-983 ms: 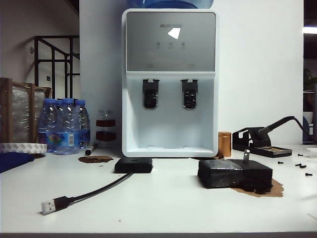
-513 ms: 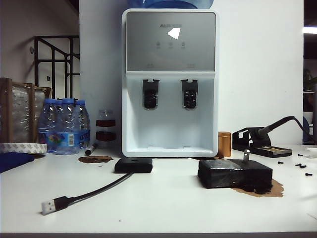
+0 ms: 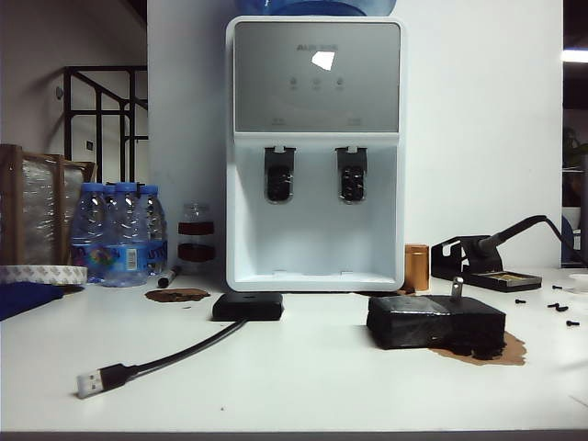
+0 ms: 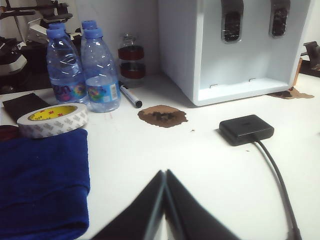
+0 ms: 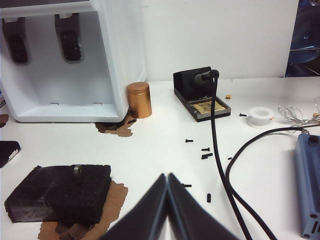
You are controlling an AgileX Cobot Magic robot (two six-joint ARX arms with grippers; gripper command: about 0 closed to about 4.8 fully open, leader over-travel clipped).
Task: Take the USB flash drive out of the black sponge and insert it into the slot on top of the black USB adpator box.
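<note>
The black sponge (image 3: 435, 321) lies on the white table right of centre, and the small grey USB flash drive (image 3: 457, 288) stands upright out of its top. In the right wrist view the black sponge (image 5: 60, 194) shows the USB flash drive (image 5: 77, 169) as a metal stub near its far edge. The black USB adpator box (image 3: 248, 306) sits in front of the water dispenser, its cable running to a silver plug (image 3: 89, 383). The left wrist view shows the black USB adpator box (image 4: 246, 129) ahead. My left gripper (image 4: 165, 172) and right gripper (image 5: 167, 175) are both shut and empty, away from these things.
A white water dispenser (image 3: 315, 156) stands behind the box and sponge. Water bottles (image 3: 118, 231), a tape roll (image 4: 52, 119) and a blue cloth (image 4: 42, 180) are at the left. A copper can (image 5: 138, 100), a soldering stand (image 5: 200, 95), loose screws (image 5: 205, 152) and cables (image 5: 220, 165) lie at the right.
</note>
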